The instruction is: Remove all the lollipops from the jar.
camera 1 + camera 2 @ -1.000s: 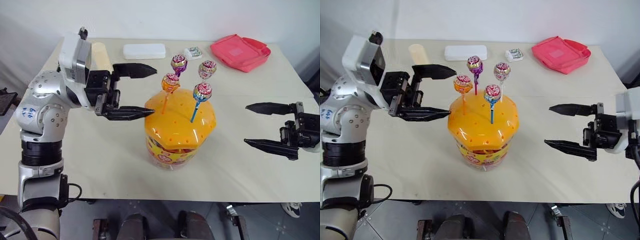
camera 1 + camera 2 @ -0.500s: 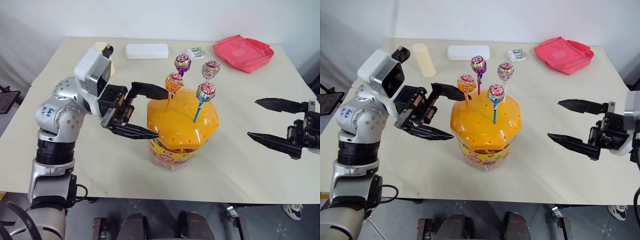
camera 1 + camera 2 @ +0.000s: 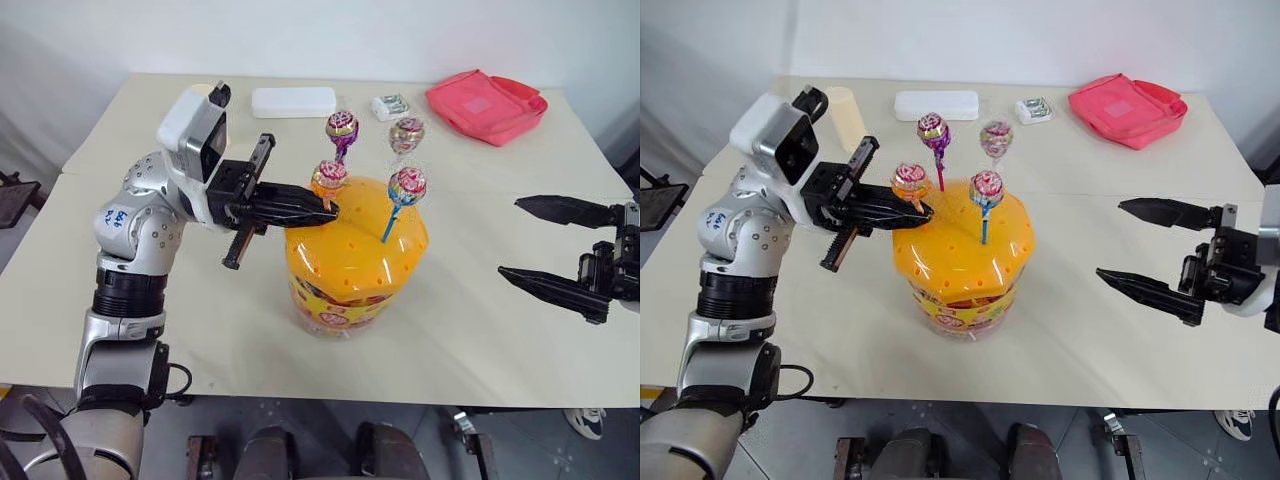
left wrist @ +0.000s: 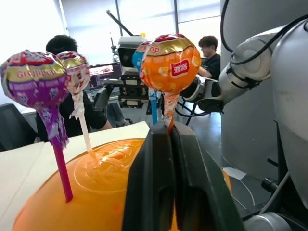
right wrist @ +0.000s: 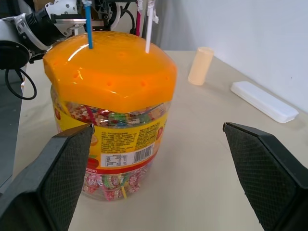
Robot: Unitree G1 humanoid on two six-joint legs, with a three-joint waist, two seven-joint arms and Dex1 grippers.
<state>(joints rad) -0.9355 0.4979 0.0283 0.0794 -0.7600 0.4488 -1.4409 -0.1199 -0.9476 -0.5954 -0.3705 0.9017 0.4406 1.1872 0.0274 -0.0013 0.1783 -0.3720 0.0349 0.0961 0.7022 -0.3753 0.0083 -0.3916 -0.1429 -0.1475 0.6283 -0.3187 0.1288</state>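
The jar, a clear tub under a wide orange lid, stands mid-table. Four lollipops stand in the lid's holes: orange, purple, pink-silver and blue-red. My left gripper reaches in from the left and is shut on the orange lollipop's stick just under the candy. In the left wrist view the fingers pinch that stick below the orange lollipop. My right gripper hangs open to the right of the jar, apart from it.
At the back of the table lie a white flat box, a small packet and a pink pouch. A cream cylinder stands back left, behind my left wrist. People sit at desks in the background.
My left gripper has swung right onto the lid and closed from wide open onto the orange lollipop's stick. The lollipops and the lid have shifted slightly left. The right gripper has moved slightly right, away from the jar.
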